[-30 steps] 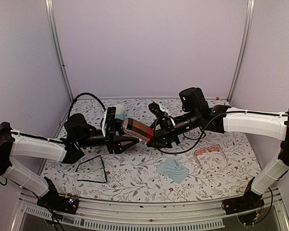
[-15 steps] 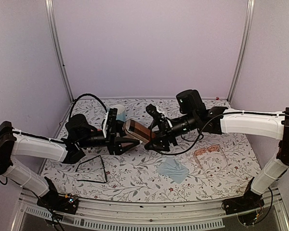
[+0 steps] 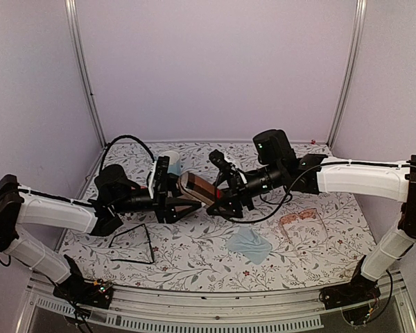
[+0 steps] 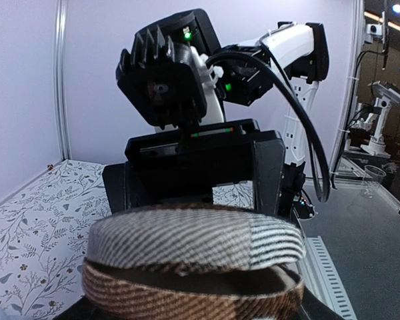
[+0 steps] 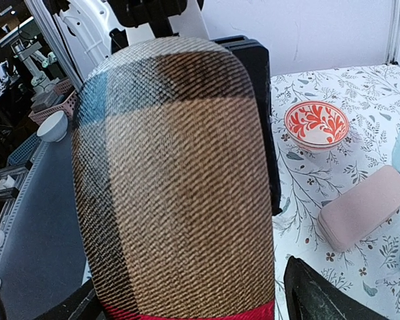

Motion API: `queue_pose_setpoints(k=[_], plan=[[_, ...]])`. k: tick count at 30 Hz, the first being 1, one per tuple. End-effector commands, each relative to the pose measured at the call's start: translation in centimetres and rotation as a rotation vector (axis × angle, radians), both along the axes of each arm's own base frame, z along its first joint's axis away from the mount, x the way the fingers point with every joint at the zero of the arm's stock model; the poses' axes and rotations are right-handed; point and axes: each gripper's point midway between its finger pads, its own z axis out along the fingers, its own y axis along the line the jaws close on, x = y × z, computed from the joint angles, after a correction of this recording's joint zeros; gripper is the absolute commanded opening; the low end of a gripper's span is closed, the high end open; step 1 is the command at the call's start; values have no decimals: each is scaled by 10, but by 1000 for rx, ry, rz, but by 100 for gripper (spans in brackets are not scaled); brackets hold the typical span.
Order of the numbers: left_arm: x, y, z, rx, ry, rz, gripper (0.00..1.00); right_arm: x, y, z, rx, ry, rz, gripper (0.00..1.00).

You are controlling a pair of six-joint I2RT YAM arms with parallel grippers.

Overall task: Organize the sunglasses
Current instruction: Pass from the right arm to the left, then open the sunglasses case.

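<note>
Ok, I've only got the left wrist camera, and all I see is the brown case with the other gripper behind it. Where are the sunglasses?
Observer: In the top view, the black wire-frame pair lies on the table, near the front on the left arm's side.
Operator: And the other pair?
Observer: The pale pinkish pair lies on the right arm's side, with a blue cloth apart from it, toward the middle.
Operator: Any other case around?
Observer: Yes, the right wrist view shows a pink case lying on the table near a red-patterned bowl.
</note>
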Motion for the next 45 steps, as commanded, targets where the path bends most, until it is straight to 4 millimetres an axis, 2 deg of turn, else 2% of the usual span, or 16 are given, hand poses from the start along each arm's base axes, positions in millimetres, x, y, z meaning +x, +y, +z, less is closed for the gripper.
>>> queue_pose_setpoints(k=[1,12,23,30,37,45], plan=[[-8,-5,-2,7,-22,-32,0,7,3,20,42,-41,-37,83],[-11,-2,-15,52,-38,-37,0,1,5,17,50,3,2,80],[-19,-1,-22,80,-68,-72,0,1,9,12,55,47,15,67],[-29,-1,-24,108,-129,-126,2,-2,5,12,71,142,59,60],[-43,6,-21,109,-228,-169,0,0,-6,13,93,255,88,56],[-62,13,-20,115,-309,-251,0,5,-12,8,85,339,95,59]])
